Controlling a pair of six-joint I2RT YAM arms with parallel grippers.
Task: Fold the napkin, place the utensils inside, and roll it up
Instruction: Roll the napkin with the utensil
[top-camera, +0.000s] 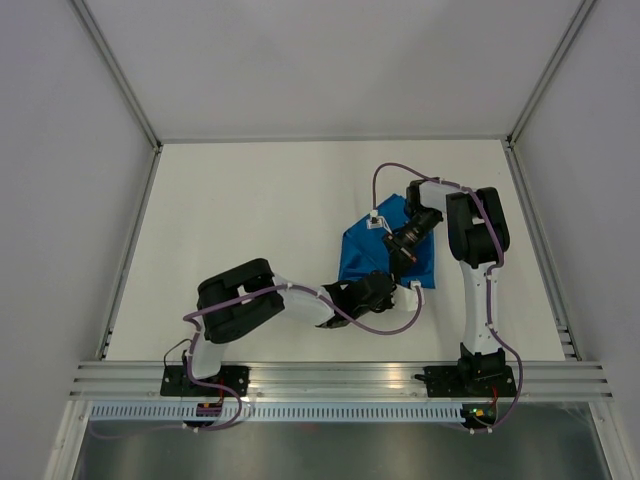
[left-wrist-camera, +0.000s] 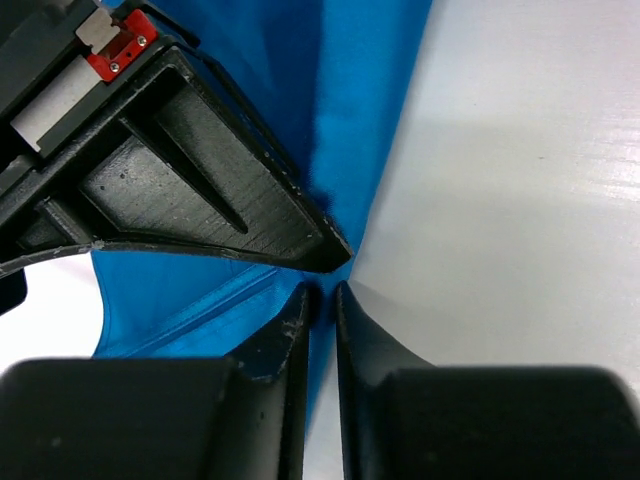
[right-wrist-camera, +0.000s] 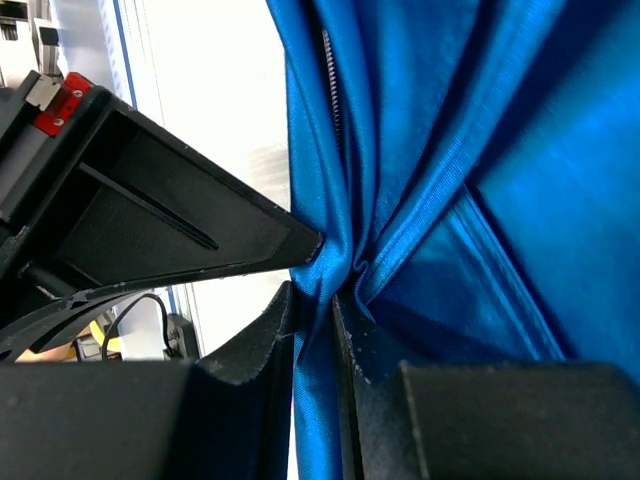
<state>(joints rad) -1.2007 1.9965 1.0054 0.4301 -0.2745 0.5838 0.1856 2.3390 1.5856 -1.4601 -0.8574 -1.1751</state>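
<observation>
The bright-blue napkin (top-camera: 358, 256) lies bunched and partly lifted at the middle right of the table. My left gripper (top-camera: 390, 282) is shut on its near edge; in the left wrist view the fingertips (left-wrist-camera: 322, 300) pinch a thin fold of the blue cloth (left-wrist-camera: 350, 120). My right gripper (top-camera: 404, 258) is shut on a gathered fold of the napkin (right-wrist-camera: 480, 150), the cloth squeezed between its fingers (right-wrist-camera: 315, 300). The two grippers are nearly touching: each wrist view shows the other's black finger (left-wrist-camera: 200, 190) (right-wrist-camera: 150, 220) just above its own. The knife is out of view.
The white table (top-camera: 250, 220) has grey walls on three sides and metal rails (top-camera: 330, 378) along the near edge by the arm bases. A purple cable (top-camera: 385, 170) loops off the right arm above the napkin.
</observation>
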